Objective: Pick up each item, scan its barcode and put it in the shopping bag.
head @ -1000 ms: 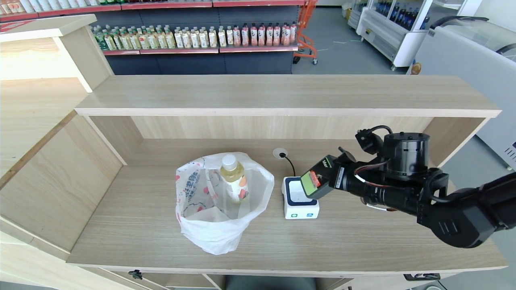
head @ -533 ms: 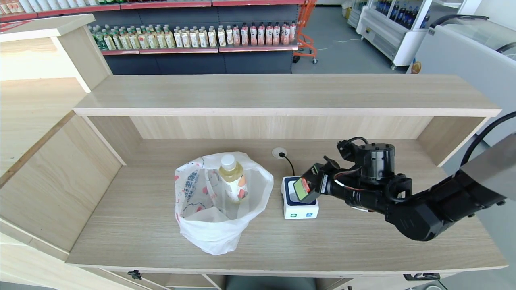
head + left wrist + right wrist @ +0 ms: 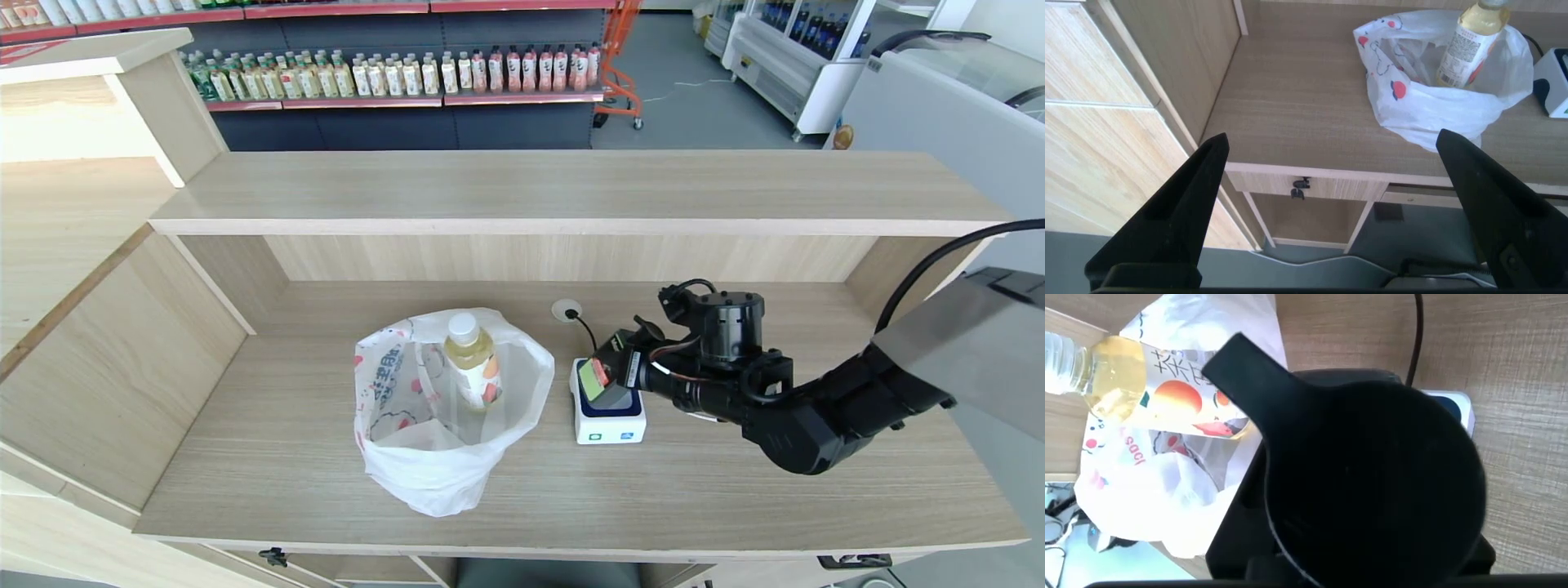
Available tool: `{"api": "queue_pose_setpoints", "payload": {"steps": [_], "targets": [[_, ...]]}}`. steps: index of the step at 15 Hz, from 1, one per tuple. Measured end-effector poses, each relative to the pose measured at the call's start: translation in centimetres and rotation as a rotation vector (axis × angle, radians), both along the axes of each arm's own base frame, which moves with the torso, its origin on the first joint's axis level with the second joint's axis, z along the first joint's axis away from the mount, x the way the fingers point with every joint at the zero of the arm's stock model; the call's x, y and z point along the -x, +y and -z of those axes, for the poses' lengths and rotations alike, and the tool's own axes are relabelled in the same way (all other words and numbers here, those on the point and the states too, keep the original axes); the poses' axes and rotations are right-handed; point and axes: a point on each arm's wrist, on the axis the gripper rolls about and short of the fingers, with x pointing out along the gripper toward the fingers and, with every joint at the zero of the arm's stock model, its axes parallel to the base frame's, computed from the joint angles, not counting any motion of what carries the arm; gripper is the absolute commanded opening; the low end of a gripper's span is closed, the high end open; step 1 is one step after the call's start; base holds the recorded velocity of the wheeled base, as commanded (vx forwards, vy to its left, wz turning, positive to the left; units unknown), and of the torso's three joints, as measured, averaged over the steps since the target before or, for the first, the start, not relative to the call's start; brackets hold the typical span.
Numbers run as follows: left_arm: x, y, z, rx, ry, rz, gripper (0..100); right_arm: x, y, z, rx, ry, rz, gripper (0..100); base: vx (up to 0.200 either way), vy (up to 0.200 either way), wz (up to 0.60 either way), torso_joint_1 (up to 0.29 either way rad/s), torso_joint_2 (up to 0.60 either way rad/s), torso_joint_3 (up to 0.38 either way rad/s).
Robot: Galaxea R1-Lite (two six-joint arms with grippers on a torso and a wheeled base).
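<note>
Presently your right tool (image 3: 606, 374) pinches the green box (image 3: 589, 382) over the scanner (image 3: 608, 428), seemingly mid-scan; next, carry it into the shopping bag (image 3: 408, 465); your left tool (image 3: 1331, 145) hangs spread.

Matt, pale wood-grain table (image 3: 735, 498); thin, crinkled translucent plastic shopping bag (image 3: 433, 482); clear glossy plastic bottle (image 3: 472, 367); smooth white plastic scanner (image 3: 608, 429).

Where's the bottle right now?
In the head view, the bottle stands upright inside the shopping bag, left of the scanner on the counter.
</note>
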Motion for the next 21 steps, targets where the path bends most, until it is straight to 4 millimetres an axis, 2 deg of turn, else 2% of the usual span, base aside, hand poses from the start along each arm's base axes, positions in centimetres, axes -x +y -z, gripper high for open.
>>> {"api": "queue_pose_setpoints", "payload": {"steps": [9, 10, 12, 14, 17, 21], "targets": [[0.0, 0.0, 0.0, -0.001, 0.0, 0.0, 100, -0.2, 0.5, 0.8, -0.012, -0.01, -0.006, 0, 0.0, 0.0, 0.0, 0.0, 0.0, 0.0], [0.0, 0.0, 0.0, -0.001, 0.0, 0.0, 100, -0.3, 0.4, 0.4, -0.025, -0.023, -0.002, 0, 0.0, 0.0, 0.0, 0.0, 0.0, 0.0], [0.0, 0.0, 0.0, -0.001, 0.0, 0.0, 100, 0.1, -0.3, -1.8, -0.056, -0.084, 0.0, 0, 0.0, 0.0, 0.0, 0.0, 0.0, 0.0], [0.0, 0.0, 0.0, -0.001, 0.0, 0.0, 100, 1.7, -1.5, -4.7, 0.025, -0.215, -0.032, 0, 0.0, 0.0, 0.0, 0.0, 0.0, 0.0], [0.0, 0.0, 0.0, -0.001, 0.0, 0.0, 100, 4.6, -2.6, -6.7, 0.312, -0.449, -0.122, 0, 0.0, 0.0, 0.0, 0.0, 0.0, 0.0], [0.0, 0.0, 0.0, -0.001, 0.0, 0.0, 100, 8.9, -0.5, -7.4, 0.335, -0.505, -0.248, 0, 0.0, 0.15, 0.0, -0.002, 0.0, 0.002]]}}
